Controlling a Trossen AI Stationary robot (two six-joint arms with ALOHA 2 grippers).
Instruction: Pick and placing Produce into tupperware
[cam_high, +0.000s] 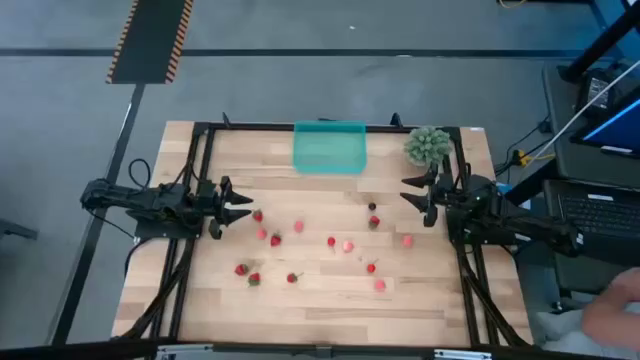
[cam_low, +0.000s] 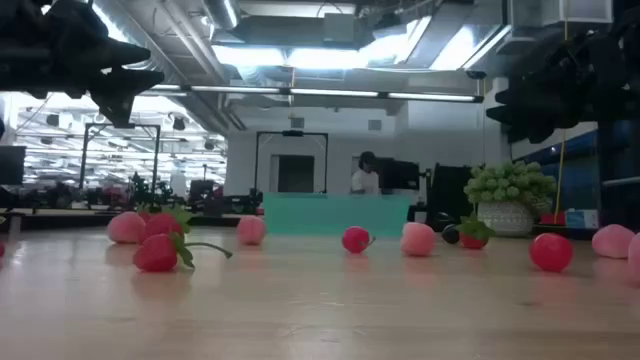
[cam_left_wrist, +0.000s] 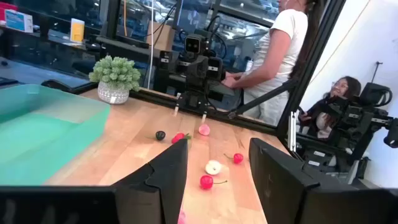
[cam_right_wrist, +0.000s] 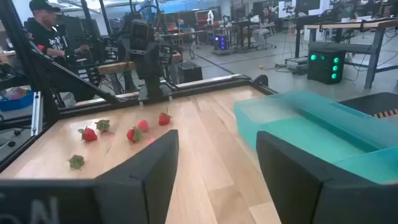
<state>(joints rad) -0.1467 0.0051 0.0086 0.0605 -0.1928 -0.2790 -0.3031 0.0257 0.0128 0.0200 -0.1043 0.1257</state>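
Fourteen berries, one tupperware

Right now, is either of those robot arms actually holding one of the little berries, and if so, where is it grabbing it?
Nothing is held. The left end effector and right end effector both hang open and empty above the table, and the produce lies loose on the wood.

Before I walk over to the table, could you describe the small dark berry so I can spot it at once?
Start at the teal tupperware at the table's far edge, with the spiky green plant ball to its right. Come towards the near edge from the tupperware's right corner, close to the right gripper: the dark berry lies just above a red strawberry. It is the only near-black piece among red and pink ones.
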